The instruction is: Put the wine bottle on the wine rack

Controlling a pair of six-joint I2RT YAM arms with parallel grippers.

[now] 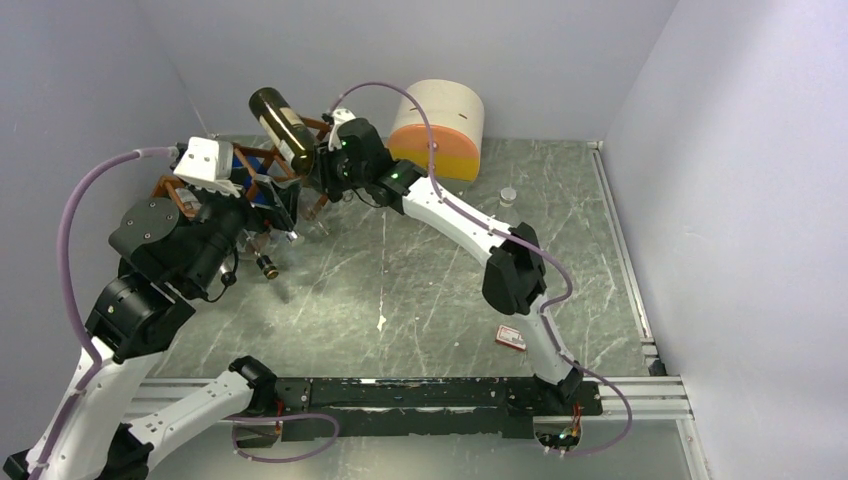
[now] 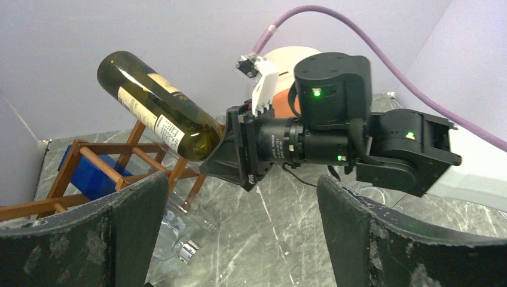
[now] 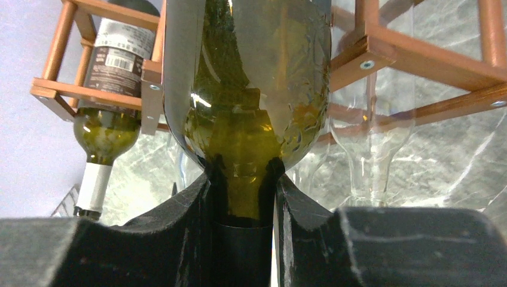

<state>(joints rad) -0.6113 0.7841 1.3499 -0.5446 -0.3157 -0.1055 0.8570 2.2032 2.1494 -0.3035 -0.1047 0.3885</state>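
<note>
The wine bottle is dark green with a cream label. It hangs tilted in the air, base up and to the left, above the top of the wine rack. My right gripper is shut on its neck. In the right wrist view the bottle's shoulder fills the middle, with both fingers clamped round the neck and the rack's sticks close behind. My left gripper stands wide open and empty in front of the rack.
Another green bottle lies in a left cell of the rack, and clear glass bottles lie in lower cells. A round cream-and-orange object stands at the back. A small white cap and a red item lie on the table.
</note>
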